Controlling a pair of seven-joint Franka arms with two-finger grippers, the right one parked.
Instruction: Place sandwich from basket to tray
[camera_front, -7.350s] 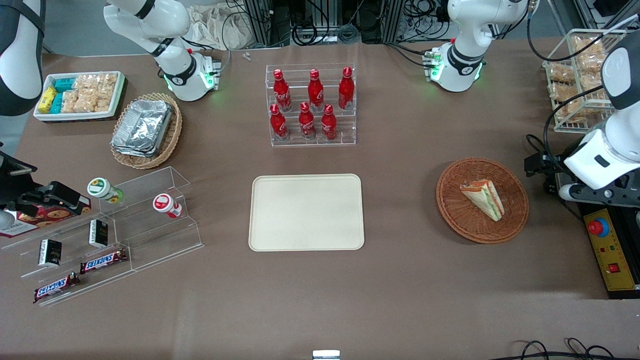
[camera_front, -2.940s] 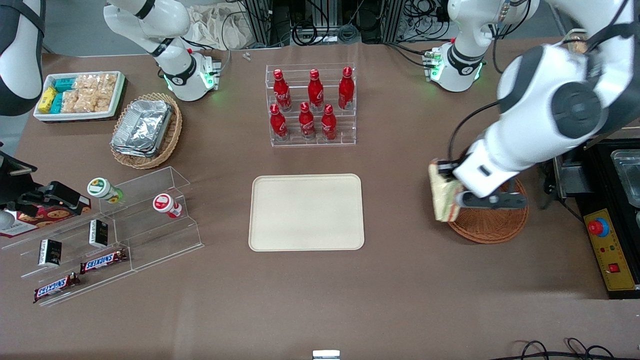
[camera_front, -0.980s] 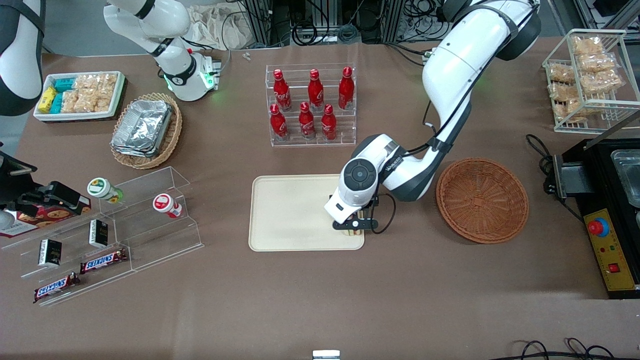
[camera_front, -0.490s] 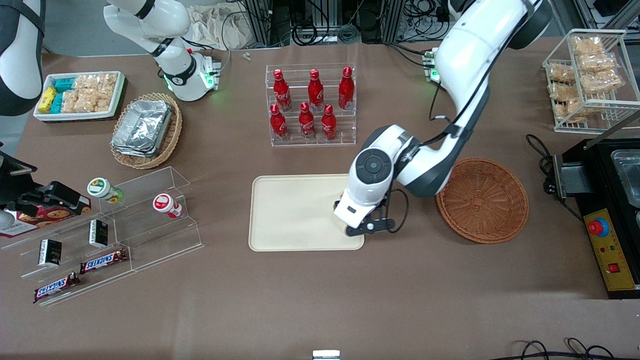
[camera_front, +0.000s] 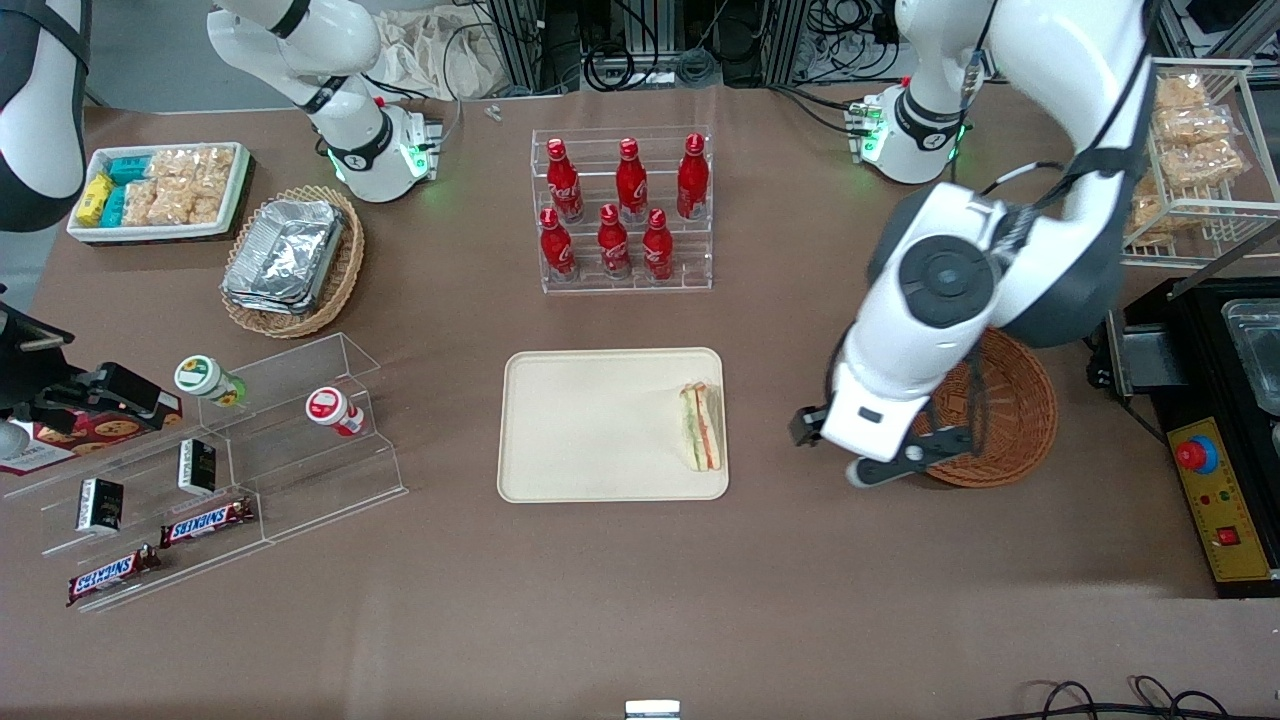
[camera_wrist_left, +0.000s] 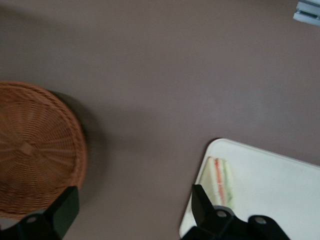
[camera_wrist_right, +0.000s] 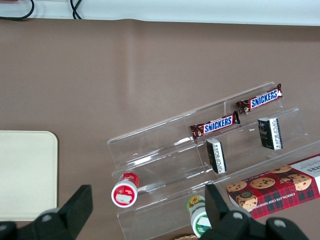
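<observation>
Now the triangular wedge sandwich (camera_front: 701, 427) lies on the cream rectangular tray (camera_front: 590, 430); the gripper (camera_wrist_left: 135, 210), fingers spread and empty, hangs above bare table between tray and round reddish-brown wicker basket (camera_front: 1010, 420).

Sandwich (camera_front: 701, 426) on tray (camera_front: 590, 425) (claw (camera_front: 855, 455) above table)

matte brown tabletop (camera_front: 640, 600) spreading below the tool, dark metal frames hung with black cables (camera_front: 640, 45) along the table's upper edge, soft even light
</observation>
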